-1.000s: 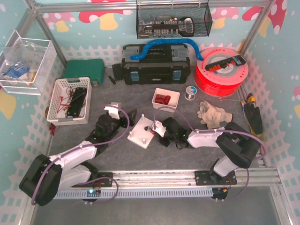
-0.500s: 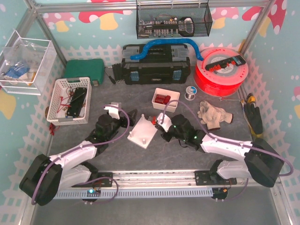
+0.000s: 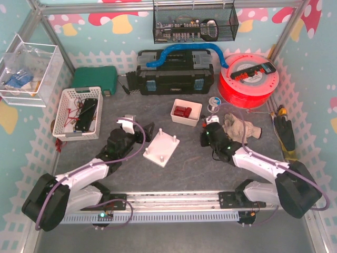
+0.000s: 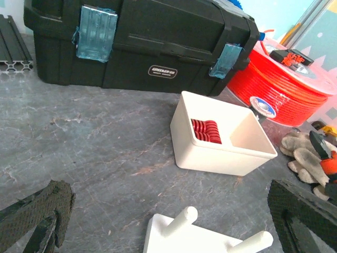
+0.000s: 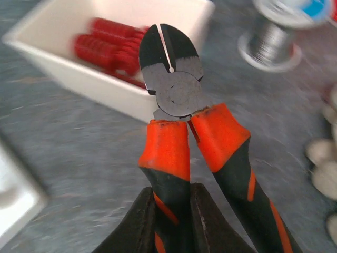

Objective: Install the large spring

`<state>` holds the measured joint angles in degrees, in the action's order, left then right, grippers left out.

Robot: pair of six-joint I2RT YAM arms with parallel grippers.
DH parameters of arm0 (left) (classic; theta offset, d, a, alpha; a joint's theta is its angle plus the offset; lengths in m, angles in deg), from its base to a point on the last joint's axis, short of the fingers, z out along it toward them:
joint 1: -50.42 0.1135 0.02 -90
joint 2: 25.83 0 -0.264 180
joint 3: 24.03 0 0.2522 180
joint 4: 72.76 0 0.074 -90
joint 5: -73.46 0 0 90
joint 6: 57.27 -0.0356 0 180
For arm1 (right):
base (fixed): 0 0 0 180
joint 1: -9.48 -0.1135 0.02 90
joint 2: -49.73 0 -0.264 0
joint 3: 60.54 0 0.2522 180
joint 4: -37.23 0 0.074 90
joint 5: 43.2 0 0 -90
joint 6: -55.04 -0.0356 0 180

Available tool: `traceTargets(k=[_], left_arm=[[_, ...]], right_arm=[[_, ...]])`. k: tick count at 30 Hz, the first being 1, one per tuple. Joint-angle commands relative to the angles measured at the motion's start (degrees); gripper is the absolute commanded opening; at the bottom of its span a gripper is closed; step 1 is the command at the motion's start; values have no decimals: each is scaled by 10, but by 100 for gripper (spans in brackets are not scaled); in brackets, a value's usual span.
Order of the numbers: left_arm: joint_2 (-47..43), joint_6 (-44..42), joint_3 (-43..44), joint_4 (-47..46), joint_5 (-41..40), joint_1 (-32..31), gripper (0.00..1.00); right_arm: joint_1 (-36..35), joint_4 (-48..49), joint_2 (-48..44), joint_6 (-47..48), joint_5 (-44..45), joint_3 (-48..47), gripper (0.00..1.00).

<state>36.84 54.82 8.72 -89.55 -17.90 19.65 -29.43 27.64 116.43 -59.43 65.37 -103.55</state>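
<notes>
Springs [image 3: 182, 112]: a red row lying in the left compartment of the white bin [image 3: 196, 107], none on the pegs.
Springs to right fingers: left of the tool's tip in the right wrist view, apart from it; blurred there.
Springs to left fingers: well apart, beyond the peg block.
Right gripper [image 5: 171, 205]: fingers closed on one orange-and-black handle of the cutting pliers [image 5: 171, 95]; the other handle lies free beside them, and the tool's nose is closed.
Right arm: reaches from its base up and leftward, low over the table, with the gripper just right of the bin and beside the gloves [image 3: 239, 129].
Left gripper [image 4: 168, 221]: fingers spread wide, holding nothing.
Left arm: stretched low from its base toward the middle, with the wrist at the left of the peg block [image 3: 161, 147].
Peg block: white, lying flat between the two grippers, its pegs bare.
Wire spool [image 3: 212, 105]: just right of the bin.
</notes>
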Motion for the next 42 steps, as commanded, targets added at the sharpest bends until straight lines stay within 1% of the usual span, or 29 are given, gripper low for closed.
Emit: traceTargets(k=[1,4,9,14,17,21,25,27,30,34,36,39,42], left_arm=[[-3,-3,-1,-9,9,2,99],[-4,-3,-1,-8,6,2,99],[-5,-3,-1,-7,1,2,99],[-3,-1,-2,-10,3,2,99],[0,-2,-2,-12,8,2,99],[-1,-1,-2,-13,12,2,99],[-4,-2,-5,-16,11,2,99],[-2,-4,-4,-17,12,2,99],[1,-8,3,-13,21,2,99],[1,-8,9,-5,37,2,99],[-4,-1,8,-7,44,0,99],[-4,14,8,-14,67,1,99],[5,23,7,-27,81,0,99]], right_arm=[[76,-52,21,-139,-29,6,0],[86,-68,33,-171,-20,13,0],[94,-110,55,-260,-9,27,0],[101,-125,68,-284,5,41,0],[106,-124,76,-285,7,43,13],[106,-128,75,-285,16,34,26],[106,-155,59,-274,24,9,43],[106,-163,42,-259,23,-5,49],[106,-164,15,-224,2,-27,56],[104,-151,-18,-156,-32,-58,69],[105,-140,-36,-135,-43,-71,73],[105,-98,-62,-111,-53,-80,78],[105,-31,-75,-90,-66,-73,81]])
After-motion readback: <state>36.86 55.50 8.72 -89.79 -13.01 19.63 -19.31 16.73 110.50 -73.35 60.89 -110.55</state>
